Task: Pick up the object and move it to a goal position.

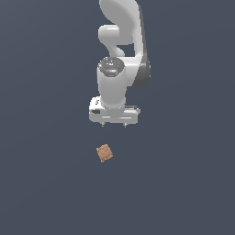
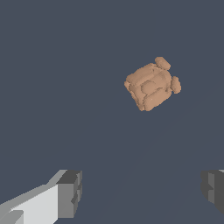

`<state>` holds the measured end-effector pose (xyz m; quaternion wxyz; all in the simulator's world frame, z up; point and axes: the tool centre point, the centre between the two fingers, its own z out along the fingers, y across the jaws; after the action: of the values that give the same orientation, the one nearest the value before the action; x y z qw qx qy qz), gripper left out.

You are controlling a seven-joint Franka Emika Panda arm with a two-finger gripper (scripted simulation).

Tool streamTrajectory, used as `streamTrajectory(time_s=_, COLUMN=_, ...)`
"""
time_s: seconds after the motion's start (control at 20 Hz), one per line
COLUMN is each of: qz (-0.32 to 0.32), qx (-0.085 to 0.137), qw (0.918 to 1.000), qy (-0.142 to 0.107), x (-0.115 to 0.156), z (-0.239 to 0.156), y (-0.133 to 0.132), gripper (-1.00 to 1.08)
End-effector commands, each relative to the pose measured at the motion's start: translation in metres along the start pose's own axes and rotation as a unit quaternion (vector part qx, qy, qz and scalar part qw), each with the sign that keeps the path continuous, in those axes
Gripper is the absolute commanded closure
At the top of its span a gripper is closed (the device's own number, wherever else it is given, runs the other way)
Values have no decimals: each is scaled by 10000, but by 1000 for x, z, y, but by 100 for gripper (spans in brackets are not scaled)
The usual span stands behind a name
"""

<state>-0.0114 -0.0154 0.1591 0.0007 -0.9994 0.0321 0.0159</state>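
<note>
A small orange-brown block (image 1: 104, 153) with a lumpy, bumpy skin lies on a plain dark grey floor (image 1: 41, 183). It is roughly square and turned at a slant, with nothing else near it. In the wrist view the block (image 2: 151, 85) sits ahead of the fingers and off to one side, not in the gap between them.

I judge it to be light and stiff, given how small it is next to the hand. The bumps could make the grip uneven, so I would take hold across two opposite flat sides, with the hand turned to match the slant. A grip on the knobbly corners might let it twist out.

The gripper (image 1: 114, 124) hangs in the air, pointing down, clear of the block and not touching it. Its two dark fingertips (image 2: 70, 192) stand wide apart and hold nothing.

Behind the hand, the white arm (image 1: 120, 36) rises out of the picture. I see no marker for the goal in either view, so I cannot tell where the block must go.
</note>
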Motion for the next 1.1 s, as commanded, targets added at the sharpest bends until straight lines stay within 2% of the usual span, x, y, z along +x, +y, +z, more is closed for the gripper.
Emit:
streamTrajectory(time_s=0.0, qz=0, qx=0, qw=10000, qy=0, x=0, z=0, y=0, gripper=-92)
streamTrajectory(time_s=0.5, qz=-266, qx=67, qw=9996, qy=83, x=4, z=-13, y=-18, gripper=-92)
streamTrajectory(time_s=1.05, qz=-460, qx=51, qw=9989, qy=87, x=11, z=-8, y=-13, gripper=-92)
